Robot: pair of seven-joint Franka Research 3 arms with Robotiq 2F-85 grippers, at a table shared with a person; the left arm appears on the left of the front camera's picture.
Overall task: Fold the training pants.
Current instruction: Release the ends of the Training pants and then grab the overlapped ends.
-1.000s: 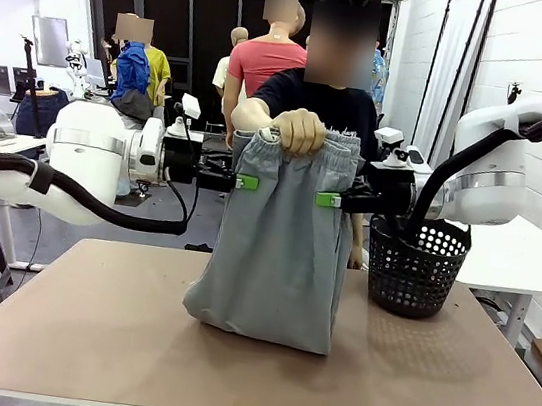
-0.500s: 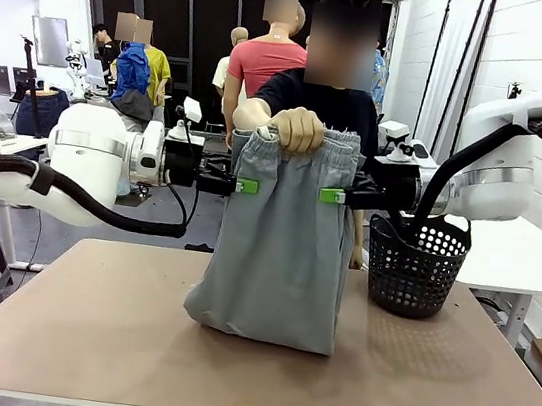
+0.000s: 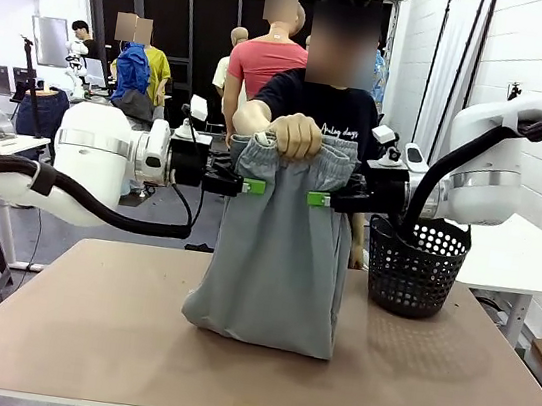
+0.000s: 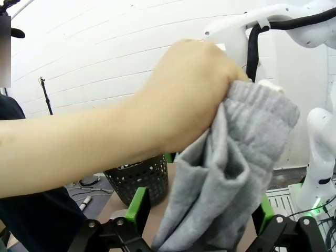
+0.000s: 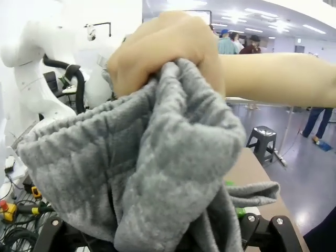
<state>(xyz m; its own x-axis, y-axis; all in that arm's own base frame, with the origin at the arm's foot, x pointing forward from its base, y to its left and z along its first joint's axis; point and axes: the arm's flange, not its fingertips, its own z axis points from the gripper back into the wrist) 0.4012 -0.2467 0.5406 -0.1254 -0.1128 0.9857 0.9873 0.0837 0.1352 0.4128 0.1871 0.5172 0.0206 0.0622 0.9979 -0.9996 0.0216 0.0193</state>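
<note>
Fingers (image 4: 137,205) gape empty on left gripper (image 3: 253,187) and right gripper (image 3: 319,199); I see pants (image 3: 277,265) hang upright between them, from a hand (image 3: 296,136).

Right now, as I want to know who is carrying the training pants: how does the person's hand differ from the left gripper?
The person's hand is clenched on the bunched waistband of the training pants; the left gripper stands open, cloth between its fingers. The hand is at the top middle; the left gripper sits lower, at the pants' side edge. Both are at the pants' upper end.
</note>
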